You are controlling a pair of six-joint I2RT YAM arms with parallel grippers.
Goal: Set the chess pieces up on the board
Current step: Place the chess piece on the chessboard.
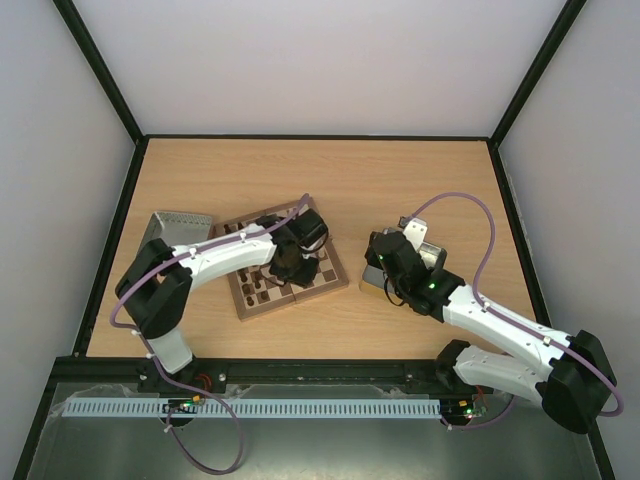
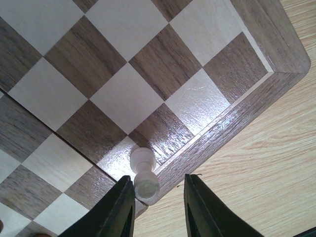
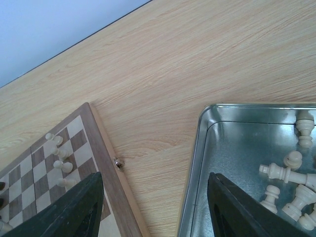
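The left gripper [image 2: 158,205] hangs over the middle of one edge of the board [image 2: 163,64], with its jaws partly open. A cream pawn [image 2: 144,174] is between them at the board's border. It is close to one finger and clear of the other, so it is not gripped. The right gripper [image 3: 155,197] is beside the board, over the table [image 3: 163,74], with jaws wide apart and nothing between them. On its far side from the board, a metal tin [image 3: 197,163] holds more cream pieces [image 3: 291,177]. Some cream pawns [image 3: 59,165] stand on the board.

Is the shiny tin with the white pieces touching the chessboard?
Apart. The right wrist view shows a strip of bare table between the board border and the rim of the tin.
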